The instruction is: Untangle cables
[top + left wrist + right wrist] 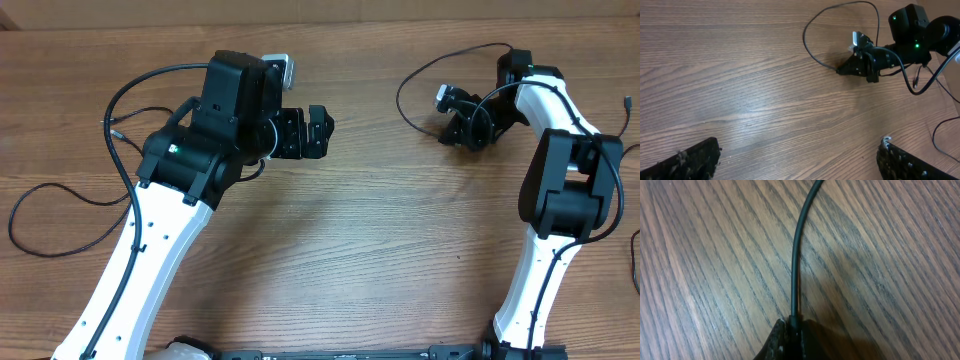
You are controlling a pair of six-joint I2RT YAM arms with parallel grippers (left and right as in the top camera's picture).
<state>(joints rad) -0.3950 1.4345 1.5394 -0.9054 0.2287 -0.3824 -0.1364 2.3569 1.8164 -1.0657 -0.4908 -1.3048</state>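
Observation:
A thin black cable [402,92] loops across the wood table from my right gripper [445,133] toward the far edge. The right gripper is shut on its end. The right wrist view shows the jaws [792,332] pinching the cable [797,245], which runs straight away over the wood. My left gripper [324,131] is open and empty at the table's middle, well left of that cable. In the left wrist view its jaws [800,162] are wide apart, and the right gripper [852,67] and the cable loop [809,45] lie ahead.
Another thin black cable [12,222] loops at the far left, and one with a silvery plug [108,122] lies beside the left arm. A small plug [626,101] and a cable piece [634,250] lie at the right edge. The table is bare wood [380,230].

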